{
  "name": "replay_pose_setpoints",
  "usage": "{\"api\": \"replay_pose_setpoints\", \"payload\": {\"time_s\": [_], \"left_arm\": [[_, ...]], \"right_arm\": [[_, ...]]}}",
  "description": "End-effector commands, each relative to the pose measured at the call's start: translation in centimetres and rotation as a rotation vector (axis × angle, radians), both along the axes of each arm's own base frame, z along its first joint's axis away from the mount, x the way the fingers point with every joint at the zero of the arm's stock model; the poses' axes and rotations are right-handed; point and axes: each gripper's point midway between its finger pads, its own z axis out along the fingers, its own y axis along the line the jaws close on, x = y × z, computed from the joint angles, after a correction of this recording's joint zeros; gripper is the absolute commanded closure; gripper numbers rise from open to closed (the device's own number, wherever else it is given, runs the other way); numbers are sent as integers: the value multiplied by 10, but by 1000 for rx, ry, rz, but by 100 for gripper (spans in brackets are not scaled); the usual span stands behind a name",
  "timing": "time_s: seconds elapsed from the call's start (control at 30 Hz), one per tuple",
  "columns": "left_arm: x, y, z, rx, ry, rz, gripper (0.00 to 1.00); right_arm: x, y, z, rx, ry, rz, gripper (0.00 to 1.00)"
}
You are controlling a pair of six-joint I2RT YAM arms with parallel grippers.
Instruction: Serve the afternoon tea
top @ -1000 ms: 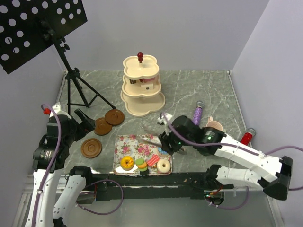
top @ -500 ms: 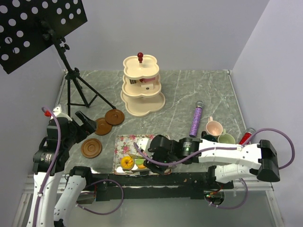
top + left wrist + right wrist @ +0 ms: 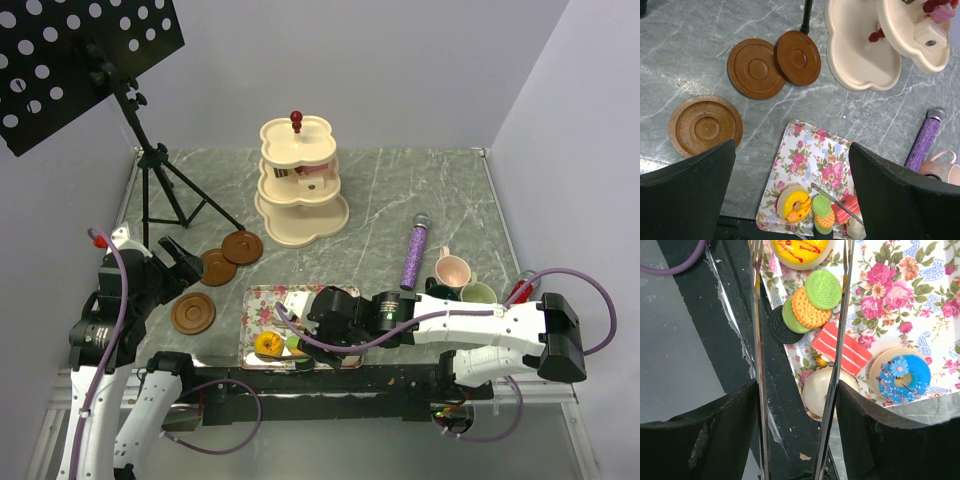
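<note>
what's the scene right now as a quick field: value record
floral tray: yellow doughnut, blue doughnut, white doughnut, striped cake slice, green macaron, orange macaron
brown saucers: three, bare, left of the tray
three-tier stand: behind the tray, pink treat on an upper tier
mugs: pink mug, pale green mug, right of the tray
purple microphone: lying beside the mugs
left gripper: open, empty, near the saucers
right gripper: holding metal tongs, prongs apart over the tray, no food between them

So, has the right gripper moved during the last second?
Yes. The right gripper moved left and nearer, across the floral tray toward its near edge.
</note>
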Motion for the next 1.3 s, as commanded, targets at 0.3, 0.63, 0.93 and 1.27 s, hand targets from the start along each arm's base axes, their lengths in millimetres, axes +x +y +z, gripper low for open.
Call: {"api": "replay_pose_setpoints", "payload": {"time_s": [0.3,0.63,0.93,1.27], "left_arm": [[-1,0,8,-15,-33,8,0],[-5,1,9,-15,-36,13,0],[-4,1,10,-9,-38,13,0],[-5,2,10,-10,-41,19,0]], "right_arm": [[-1,15,3,34,3,3,32],[4,11,1,18,-11,-28,36],[4,11,-5,-5,-9,-25,37],[10,16,10,45,-21,-75,52]]}}
